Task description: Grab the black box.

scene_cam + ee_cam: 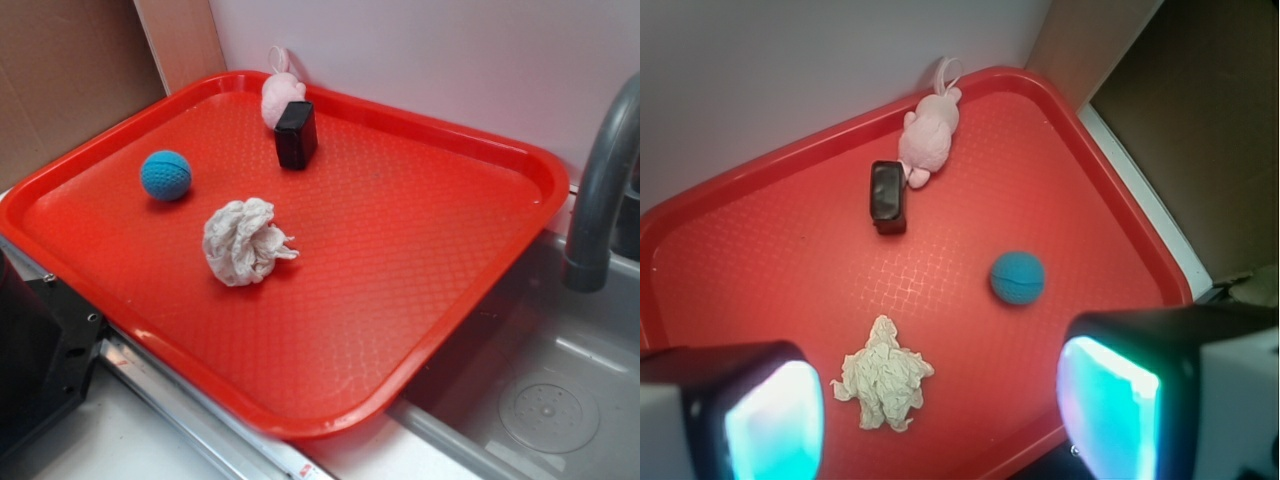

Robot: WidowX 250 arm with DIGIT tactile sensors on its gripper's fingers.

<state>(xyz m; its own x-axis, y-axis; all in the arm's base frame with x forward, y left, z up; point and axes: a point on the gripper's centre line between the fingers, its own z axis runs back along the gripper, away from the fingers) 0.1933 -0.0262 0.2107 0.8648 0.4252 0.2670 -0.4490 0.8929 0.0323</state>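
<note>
In the wrist view the gripper shows two black fingers with glowing cyan pads, spread wide apart and holding nothing, hanging above the near edge of the large red textured plastic tray. Nearest the fingers on the tray lies a crumpled white cloth wad, just beyond the left finger. Further out, toward the tray's middle-right in this view, sits a small blue knitted ball. Well beyond both, near the tray's far rim by the white wall, stands the small matte black rectangular box with rounded edges, upright on the tray floor and well apart from the fingers. A pale pink plush toy lies just beside it, touching or nearly touching its far corner. In the exterior view a grey curved faucet rises beside the tray, over a steel sink basin.
</note>
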